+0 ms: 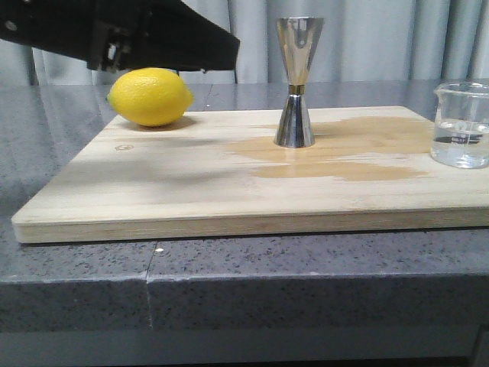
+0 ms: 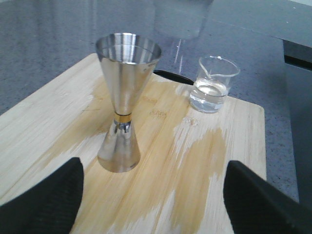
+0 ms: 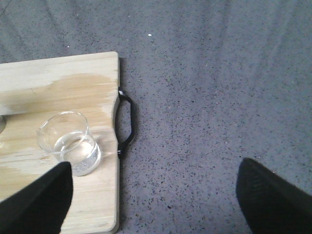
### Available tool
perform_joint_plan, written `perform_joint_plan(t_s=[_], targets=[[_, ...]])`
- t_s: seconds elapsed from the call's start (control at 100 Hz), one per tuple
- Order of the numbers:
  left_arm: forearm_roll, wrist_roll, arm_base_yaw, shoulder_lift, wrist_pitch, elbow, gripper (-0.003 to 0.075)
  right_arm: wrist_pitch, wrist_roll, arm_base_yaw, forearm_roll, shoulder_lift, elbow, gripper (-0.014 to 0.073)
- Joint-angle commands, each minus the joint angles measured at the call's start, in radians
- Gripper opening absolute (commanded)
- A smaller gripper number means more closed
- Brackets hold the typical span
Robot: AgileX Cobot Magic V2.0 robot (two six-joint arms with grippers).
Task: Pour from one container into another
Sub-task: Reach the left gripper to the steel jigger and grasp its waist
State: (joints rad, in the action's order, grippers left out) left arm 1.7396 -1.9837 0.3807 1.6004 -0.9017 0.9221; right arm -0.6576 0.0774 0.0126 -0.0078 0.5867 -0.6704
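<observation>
The steel hourglass jigger (image 1: 296, 80) with a gold waist band stands upright mid-board; it also shows close in the left wrist view as the jigger (image 2: 124, 100). The clear glass beaker (image 1: 461, 125) holds some clear liquid at the board's right edge, also seen as the beaker (image 2: 213, 84) and the beaker (image 3: 68, 142). My left gripper (image 2: 153, 200) is open, short of the jigger, with nothing between its fingers. My right gripper (image 3: 153, 195) is open above the counter beside the board's right end, one finger (image 3: 39, 200) near the beaker.
A yellow lemon (image 1: 150, 96) lies at the board's back left, under the dark left arm (image 1: 122, 34). The wooden board (image 1: 191, 191) has wet stains around the jigger and a black handle (image 3: 125, 124) at its right end. Grey speckled counter (image 3: 209, 97) surrounds it.
</observation>
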Motion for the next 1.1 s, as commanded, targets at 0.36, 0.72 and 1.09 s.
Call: perform_joint_plan(t_s=[0.36, 0.72, 1.09], targets=[[0.102, -0.061, 0.100, 0.201, -0.102, 0.252, 0.0547, 0.070, -0.011, 0.004, -0.004, 0.012, -0.035, 0.0612], [0.102, -0.052, 0.126, 0.277, -0.072, 0.358, 0.0519, 0.070, -0.011, 0.004, -0.004, 0.012, -0.035, 0.0612], [0.102, -0.052, 0.126, 0.277, -0.076, 0.358, 0.0293, 0.070, -0.011, 0.004, -0.004, 0.012, -0.035, 0.0612]])
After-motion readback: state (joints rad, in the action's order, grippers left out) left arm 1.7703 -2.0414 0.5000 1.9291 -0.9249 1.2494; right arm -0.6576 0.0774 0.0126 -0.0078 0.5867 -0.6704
